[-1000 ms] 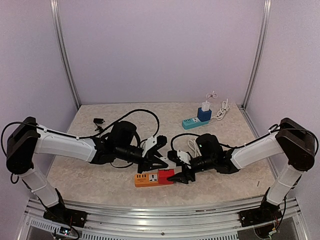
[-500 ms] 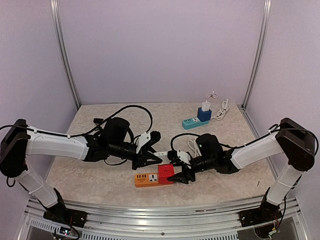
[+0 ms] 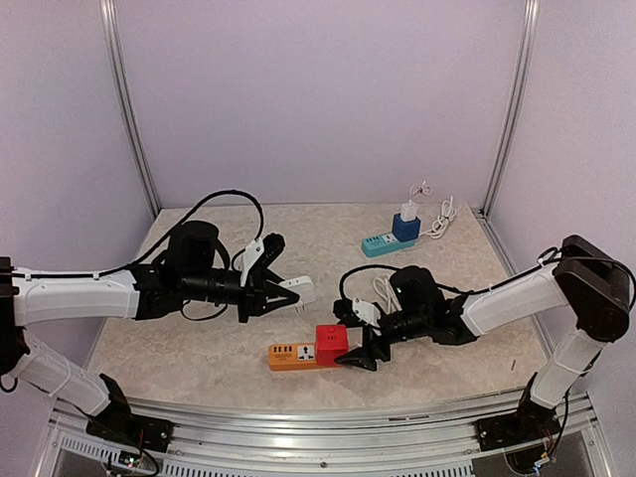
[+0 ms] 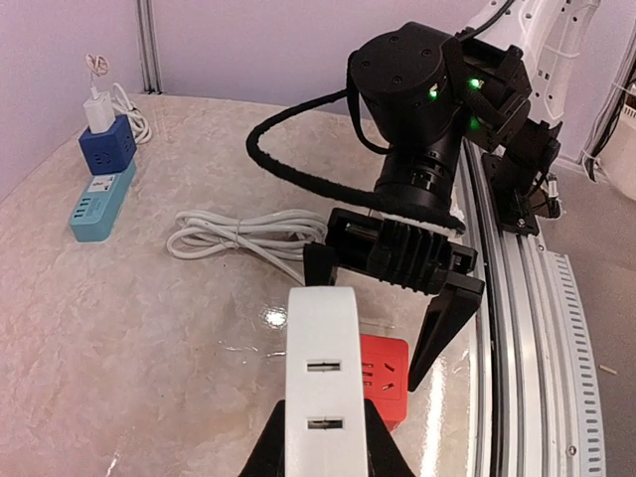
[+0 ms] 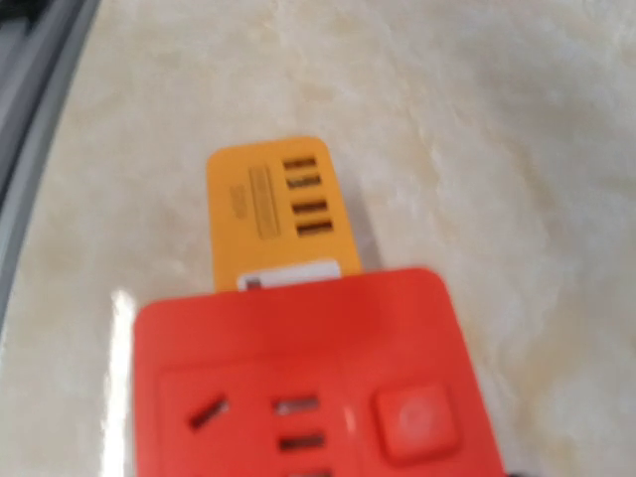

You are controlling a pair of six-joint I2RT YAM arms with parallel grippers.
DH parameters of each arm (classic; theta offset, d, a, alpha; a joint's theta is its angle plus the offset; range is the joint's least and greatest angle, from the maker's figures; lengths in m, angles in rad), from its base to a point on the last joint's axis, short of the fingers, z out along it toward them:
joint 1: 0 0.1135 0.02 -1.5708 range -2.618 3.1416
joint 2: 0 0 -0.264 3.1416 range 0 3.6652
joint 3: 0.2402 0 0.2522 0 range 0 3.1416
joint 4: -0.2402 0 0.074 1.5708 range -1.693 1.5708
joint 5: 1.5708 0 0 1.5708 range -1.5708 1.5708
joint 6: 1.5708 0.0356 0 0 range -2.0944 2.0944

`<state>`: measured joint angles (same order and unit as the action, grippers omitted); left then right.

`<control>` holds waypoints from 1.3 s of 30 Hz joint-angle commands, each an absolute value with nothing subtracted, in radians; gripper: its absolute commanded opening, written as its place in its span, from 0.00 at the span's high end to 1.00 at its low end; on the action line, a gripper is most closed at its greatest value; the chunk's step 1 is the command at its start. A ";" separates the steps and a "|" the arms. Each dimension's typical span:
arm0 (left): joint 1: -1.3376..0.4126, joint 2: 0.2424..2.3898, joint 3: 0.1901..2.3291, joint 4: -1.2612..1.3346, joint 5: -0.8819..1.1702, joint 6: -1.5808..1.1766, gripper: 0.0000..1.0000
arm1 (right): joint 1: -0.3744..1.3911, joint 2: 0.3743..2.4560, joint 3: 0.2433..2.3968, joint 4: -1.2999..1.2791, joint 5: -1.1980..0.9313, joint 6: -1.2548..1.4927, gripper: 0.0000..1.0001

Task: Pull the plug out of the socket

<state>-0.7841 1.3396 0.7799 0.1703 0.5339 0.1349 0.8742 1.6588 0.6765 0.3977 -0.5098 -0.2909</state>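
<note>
1. And it's out! The left fingers [image 3: 272, 294] were down at the socket [image 3: 310, 350] a second ago. Now that arm has swung back to its own side, carrying the white plug [image 3: 299, 290] with it.
2. The left fingers are clamped tight on the plug's near end. It hangs above the worktop [image 3: 199, 343], beyond and to the left of the socket, with clear air between the two.
3. The right fingers [image 3: 366, 350] have eased a touch wider. They stand spread on either side of the socket's red end [image 4: 384, 367], no longer pinching it.
4. My read: the pull itself is done, since nothing links plug and socket now. Only setting the plug down and backing both arms away looks left.
5. The plug's long axis runs straight out along the left fingers. Its free end points right, toward the right arm, and the slotted face is up in the left wrist view.
6. The socket lies flat, long axis left to right, orange end [image 5: 273, 204] left, red end right.
</note>
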 commanded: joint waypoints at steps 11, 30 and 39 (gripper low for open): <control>-0.807 1.285 0.747 0.148 0.512 0.073 0.97 | 0.879 1.482 0.757 0.200 -0.423 -0.247 0.00; -0.955 1.165 0.741 0.088 0.526 0.186 0.94 | 0.879 1.161 0.833 0.111 -0.705 -0.075 0.00; -0.991 1.216 0.798 0.062 0.494 0.207 0.94 | 0.880 1.238 0.921 -0.019 -0.736 -0.061 0.21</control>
<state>-0.9726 1.1896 0.7509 0.0738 0.5117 0.1841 0.8742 1.1923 0.8703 0.0711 -0.7086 -0.0822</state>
